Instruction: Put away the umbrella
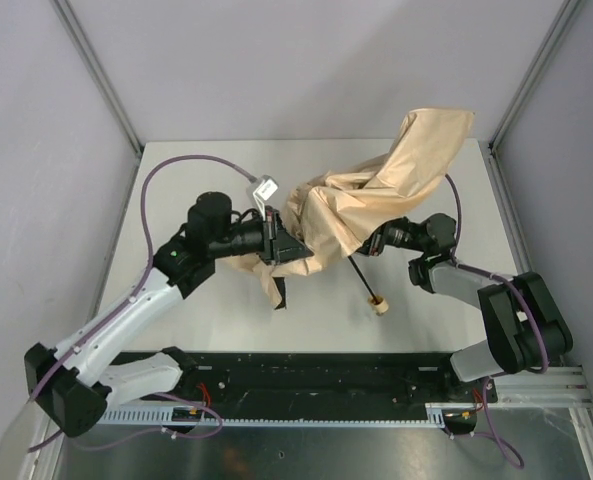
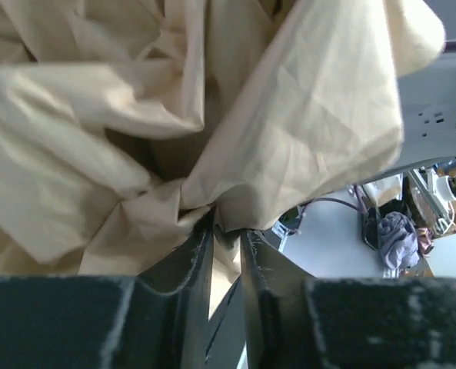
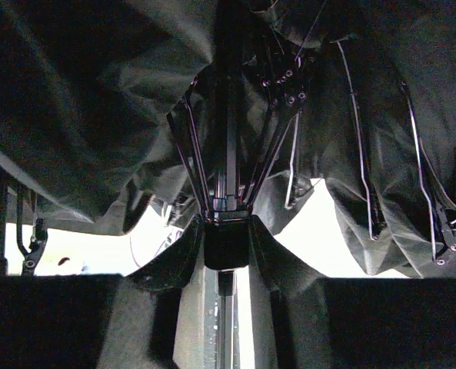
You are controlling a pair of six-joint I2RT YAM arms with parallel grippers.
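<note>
One umbrella [image 1: 376, 190], seemingly in two grippers [image 1: 281, 243] [image 1: 368, 243]

Left gripper [image 1: 298, 249] and right gripper [image 1: 366, 244] face each other on inward-bent arms, both jaws clamped narrow.

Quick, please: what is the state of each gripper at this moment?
Left gripper: jaws closed on a fold of the umbrella fabric.
Right gripper: jaws closed on the umbrella's shaft.
</note>
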